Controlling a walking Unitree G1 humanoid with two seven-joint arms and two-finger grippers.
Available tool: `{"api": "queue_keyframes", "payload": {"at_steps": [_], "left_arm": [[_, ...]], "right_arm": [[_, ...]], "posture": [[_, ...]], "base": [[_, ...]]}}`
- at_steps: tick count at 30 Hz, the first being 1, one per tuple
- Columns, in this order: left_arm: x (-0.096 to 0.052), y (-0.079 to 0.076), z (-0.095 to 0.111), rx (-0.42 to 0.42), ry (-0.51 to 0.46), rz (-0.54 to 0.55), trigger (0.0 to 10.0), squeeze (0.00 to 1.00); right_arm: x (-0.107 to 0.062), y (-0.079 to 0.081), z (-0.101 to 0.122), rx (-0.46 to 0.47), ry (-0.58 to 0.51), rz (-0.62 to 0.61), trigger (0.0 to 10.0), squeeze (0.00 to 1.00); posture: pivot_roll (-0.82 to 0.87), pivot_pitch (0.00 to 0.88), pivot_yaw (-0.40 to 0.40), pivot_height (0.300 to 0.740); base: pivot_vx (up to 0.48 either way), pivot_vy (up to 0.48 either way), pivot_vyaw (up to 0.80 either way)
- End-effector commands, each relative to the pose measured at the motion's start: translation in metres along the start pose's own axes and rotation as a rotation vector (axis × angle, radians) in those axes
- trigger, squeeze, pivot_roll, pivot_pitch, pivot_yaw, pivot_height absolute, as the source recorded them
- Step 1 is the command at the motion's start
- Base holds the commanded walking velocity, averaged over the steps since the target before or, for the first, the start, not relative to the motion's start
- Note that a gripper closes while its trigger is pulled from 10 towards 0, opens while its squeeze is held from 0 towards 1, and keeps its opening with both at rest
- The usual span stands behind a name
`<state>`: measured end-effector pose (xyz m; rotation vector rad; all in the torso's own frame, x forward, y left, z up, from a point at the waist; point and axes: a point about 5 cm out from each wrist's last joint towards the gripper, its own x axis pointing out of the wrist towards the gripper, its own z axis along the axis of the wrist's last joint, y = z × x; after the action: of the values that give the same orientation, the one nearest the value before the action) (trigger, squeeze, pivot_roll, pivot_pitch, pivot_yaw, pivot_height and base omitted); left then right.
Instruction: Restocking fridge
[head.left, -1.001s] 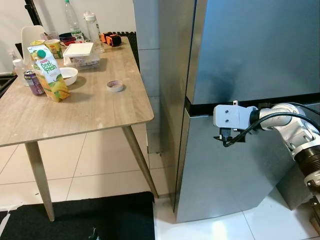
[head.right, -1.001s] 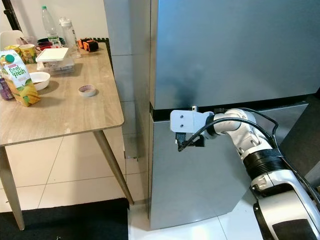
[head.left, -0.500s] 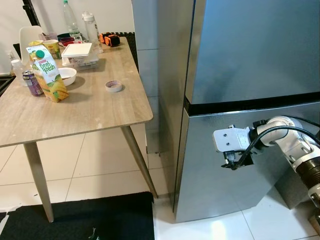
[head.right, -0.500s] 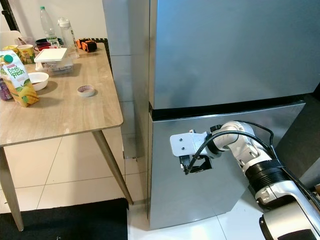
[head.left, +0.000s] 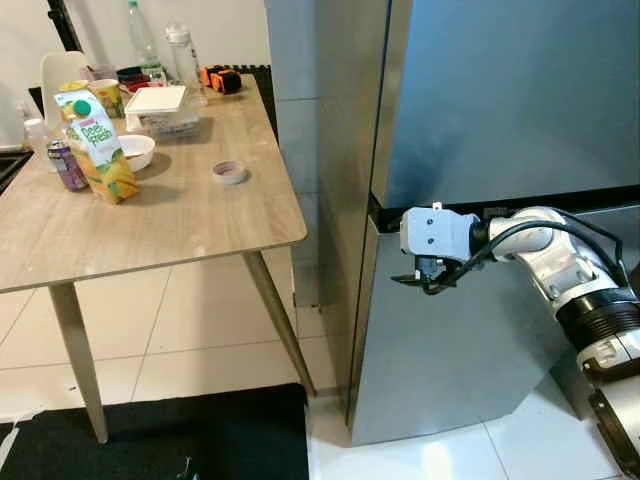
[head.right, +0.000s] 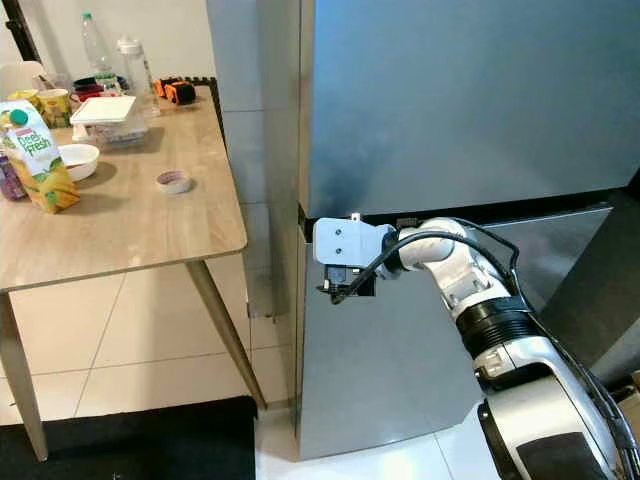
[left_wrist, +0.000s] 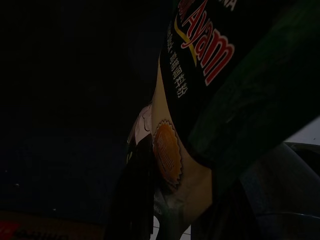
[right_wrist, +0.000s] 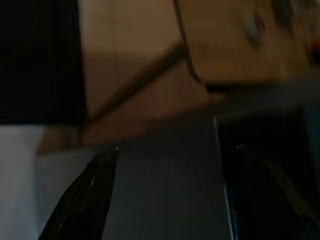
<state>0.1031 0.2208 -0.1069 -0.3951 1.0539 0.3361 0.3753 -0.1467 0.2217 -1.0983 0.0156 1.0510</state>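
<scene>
1. Fridge (head.left: 480, 110) doors closed, standing just right of tabletop (head.left: 150, 215).
2. Right gripper (head.left: 420, 279) at fridge's left edge, just below dark seam between upper and lower doors; jaws apart in right wrist view.
3. Left gripper (left_wrist: 150, 200) clamped on dark "Ayam" package (left_wrist: 200, 75); view very dark.
4. Juice carton (head.left: 100, 148), bowl (head.left: 137, 151), tape roll (head.left: 230, 172) on tabletop.

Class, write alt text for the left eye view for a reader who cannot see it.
The robot's right pincer reaches the dark seam between the doors of a closed steel fridge. Left of it, a wooden table holds a juice carton, bowl and tape roll.
</scene>
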Motion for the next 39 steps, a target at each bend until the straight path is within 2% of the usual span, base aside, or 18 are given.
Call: {"api": "queue_keyframes", "payload": {"at_steps": [1, 11, 14, 17, 19, 21, 33, 39], "left_arm": [[0.000, 0.000, -0.003, -0.006, 0.000, 0.003, 10.0, 0.00], [-0.001, 0.001, -0.004, -0.007, 0.002, 0.004, 10.0, 0.00], [-0.001, 0.001, -0.004, -0.007, 0.002, 0.004, 10.0, 0.00], [-0.001, 0.001, -0.004, -0.007, 0.002, 0.004, 10.0, 0.00], [-0.001, 0.001, -0.004, -0.005, 0.002, 0.004, 10.0, 0.00], [-0.001, 0.001, -0.004, -0.003, 0.002, 0.004, 10.0, 0.00], [-0.001, 0.002, -0.003, 0.001, 0.000, 0.004, 10.0, 0.00], [-0.001, 0.002, -0.002, 0.003, -0.001, 0.004, 10.0, 0.00]], "right_arm": [[0.001, -0.002, -0.002, -0.018, 0.042, -0.001, 10.0, 0.00], [0.006, -0.001, -0.017, 0.007, 0.178, -0.006, 10.0, 0.00], [0.006, 0.007, -0.020, -0.002, 0.185, 0.069, 10.0, 0.00], [0.006, 0.008, -0.021, -0.004, 0.184, 0.085, 10.0, 0.00], [0.000, 0.020, -0.032, -0.059, 0.261, 0.209, 10.0, 0.00], [-0.004, 0.025, -0.037, -0.059, 0.294, 0.268, 10.0, 0.00], [-0.010, 0.035, -0.040, -0.032, 0.291, 0.413, 10.0, 0.00], [-0.013, 0.044, -0.038, -0.009, 0.253, 0.498, 10.0, 0.00]], "posture": [[-0.09, 0.000, -0.014, 0.740], [-0.09, 0.000, -0.016, 0.740], [-0.09, 0.000, -0.015, 0.740], [-0.09, 0.000, -0.015, 0.740], [-0.09, 0.000, -0.015, 0.740], [-0.09, 0.000, -0.016, 0.740], [-0.08, 0.000, -0.016, 0.740], [-0.08, 0.000, -0.016, 0.740]], "base": [[0.000, 0.000, 0.00], [0.000, 0.000, 0.00], [0.000, 0.000, 0.00], [0.000, 0.000, 0.00], [0.000, 0.000, 0.00], [0.000, 0.000, 0.00], [0.000, 0.000, 0.00], [0.000, 0.000, 0.00]]}}
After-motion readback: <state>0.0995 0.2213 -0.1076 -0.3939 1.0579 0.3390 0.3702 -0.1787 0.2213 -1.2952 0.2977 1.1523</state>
